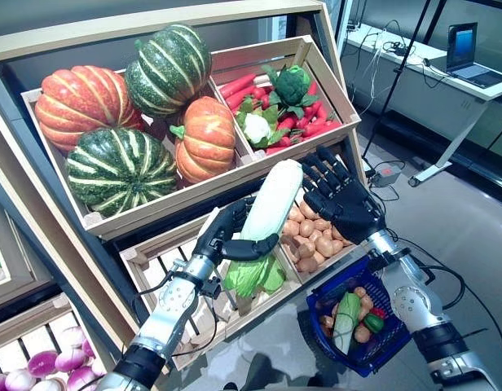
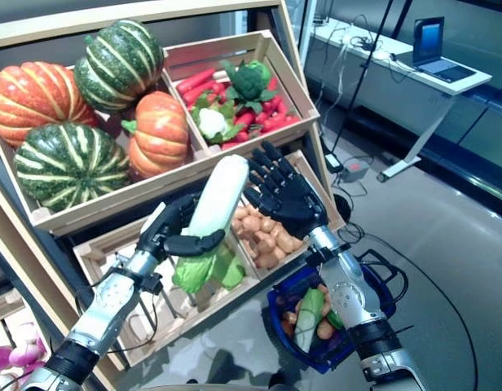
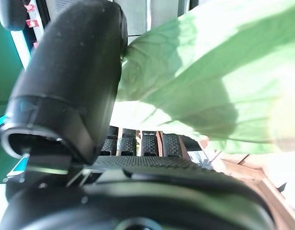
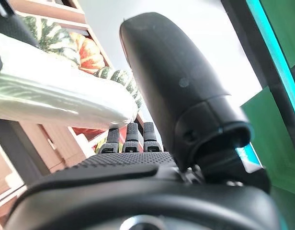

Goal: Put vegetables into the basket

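My left hand [image 1: 225, 235] is shut on a long white cabbage with green leaves [image 1: 270, 208], holding it up in front of the stand's lower crate. The green leaves hang below the hand and show in the left wrist view [image 3: 209, 81]. My right hand [image 1: 339, 199] is open with straight fingers, just right of the cabbage's white end, which shows in the right wrist view [image 4: 56, 93]. The blue basket [image 1: 324, 305] stands on the floor below the right arm. A pale green long vegetable [image 1: 345, 321], small brown round ones and a red one lie in it.
The wooden stand [image 1: 194, 195] with slanted crates rises right behind both hands. A white desk [image 1: 430, 77] with a laptop stands at the far right across grey floor. A power strip [image 1: 385, 175] lies on the floor beside the stand.
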You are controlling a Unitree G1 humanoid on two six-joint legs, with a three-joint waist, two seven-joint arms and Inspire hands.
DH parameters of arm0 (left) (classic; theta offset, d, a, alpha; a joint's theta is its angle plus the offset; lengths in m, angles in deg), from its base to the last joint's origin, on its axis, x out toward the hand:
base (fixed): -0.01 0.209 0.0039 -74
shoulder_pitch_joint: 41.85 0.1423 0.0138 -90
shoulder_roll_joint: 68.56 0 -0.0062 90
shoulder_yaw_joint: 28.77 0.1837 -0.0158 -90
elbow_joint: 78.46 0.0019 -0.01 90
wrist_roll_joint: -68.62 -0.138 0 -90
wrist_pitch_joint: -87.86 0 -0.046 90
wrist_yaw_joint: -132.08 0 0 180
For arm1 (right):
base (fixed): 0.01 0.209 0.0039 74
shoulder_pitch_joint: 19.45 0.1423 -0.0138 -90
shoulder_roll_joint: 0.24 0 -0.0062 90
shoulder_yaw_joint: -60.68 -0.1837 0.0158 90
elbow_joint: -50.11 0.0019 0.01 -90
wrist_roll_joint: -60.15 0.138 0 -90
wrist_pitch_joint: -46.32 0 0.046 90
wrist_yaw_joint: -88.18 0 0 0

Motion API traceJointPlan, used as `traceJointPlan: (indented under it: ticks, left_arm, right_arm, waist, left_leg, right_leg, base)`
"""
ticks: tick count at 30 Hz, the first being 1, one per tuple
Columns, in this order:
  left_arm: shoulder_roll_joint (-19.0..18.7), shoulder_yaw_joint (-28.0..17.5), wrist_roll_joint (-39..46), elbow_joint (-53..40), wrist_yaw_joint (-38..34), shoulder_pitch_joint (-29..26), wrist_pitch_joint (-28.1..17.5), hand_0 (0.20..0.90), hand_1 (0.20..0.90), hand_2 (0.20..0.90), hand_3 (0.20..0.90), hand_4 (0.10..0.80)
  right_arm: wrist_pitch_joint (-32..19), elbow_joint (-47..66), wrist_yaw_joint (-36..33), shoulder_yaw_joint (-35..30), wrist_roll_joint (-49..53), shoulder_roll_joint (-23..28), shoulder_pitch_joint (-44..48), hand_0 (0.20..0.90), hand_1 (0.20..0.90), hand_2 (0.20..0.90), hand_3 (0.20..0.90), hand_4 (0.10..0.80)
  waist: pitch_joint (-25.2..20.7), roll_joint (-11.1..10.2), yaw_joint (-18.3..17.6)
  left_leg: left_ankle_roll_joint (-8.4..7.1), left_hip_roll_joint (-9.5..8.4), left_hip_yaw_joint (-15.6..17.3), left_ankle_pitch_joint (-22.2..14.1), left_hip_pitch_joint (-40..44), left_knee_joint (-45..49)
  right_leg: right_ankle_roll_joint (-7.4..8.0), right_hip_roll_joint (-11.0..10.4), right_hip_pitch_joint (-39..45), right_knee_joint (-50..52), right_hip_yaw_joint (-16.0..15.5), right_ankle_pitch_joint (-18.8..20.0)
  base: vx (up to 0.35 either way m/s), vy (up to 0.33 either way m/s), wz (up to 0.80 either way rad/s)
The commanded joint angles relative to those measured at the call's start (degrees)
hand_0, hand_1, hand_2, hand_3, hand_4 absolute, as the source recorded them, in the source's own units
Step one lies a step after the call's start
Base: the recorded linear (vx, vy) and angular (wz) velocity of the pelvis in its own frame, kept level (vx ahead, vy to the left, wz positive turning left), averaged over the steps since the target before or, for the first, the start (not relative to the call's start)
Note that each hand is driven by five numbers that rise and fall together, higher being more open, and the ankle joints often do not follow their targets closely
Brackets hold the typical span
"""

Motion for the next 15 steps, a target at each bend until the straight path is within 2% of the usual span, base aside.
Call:
traceJointPlan:
  ticks: [1, 8, 15]
  left_arm:
    - [-0.8, 4.5, 1.1, -5.0, 2.4, -11.5, -7.1, 0.3, 0.3, 0.3, 0.3, 0.4]
    - [-0.4, 6.5, 1.2, -4.9, 3.2, -12.8, -7.2, 0.3, 0.3, 0.3, 0.3, 0.4]
    - [-0.9, 7.2, -1.8, -5.2, 1.3, -13.9, -9.4, 0.3, 0.3, 0.3, 0.3, 0.4]
  right_arm:
    - [-0.6, 1.3, 4.1, 0.6, 3.6, -1.7, 9.4, 0.9, 0.9, 0.9, 0.9, 0.8]
    - [0.9, -0.2, 5.0, 1.7, 3.8, -2.4, 10.8, 0.9, 0.9, 0.9, 0.9, 0.8]
    - [1.9, -2.5, -1.1, 1.5, 3.9, -2.9, 11.8, 0.9, 0.9, 0.9, 0.9, 0.8]
  waist:
    - [-4.8, -1.2, 0.0]
    - [-4.9, -1.2, 0.0]
    - [-4.9, -1.2, 0.0]
  left_leg:
    - [0.16, -0.83, -0.5, -2.6, -0.9, 0.1]
    - [0.02, -0.73, -0.7, -2.7, -0.8, 0.1]
    - [-0.01, -0.75, -1.0, -2.7, -0.7, 0.1]
  right_leg:
    - [0.22, -1.4, 3.0, 0.3, 0.5, -2.1]
    - [0.29, -1.5, 3.2, 0.2, 0.5, -2.2]
    - [0.32, -1.6, 3.3, 0.3, 0.7, -2.2]
  base:
    - [0.0, 0.0, 0.0]
    - [0.0, 0.0, 0.0]
    - [0.0, 0.0, 0.0]
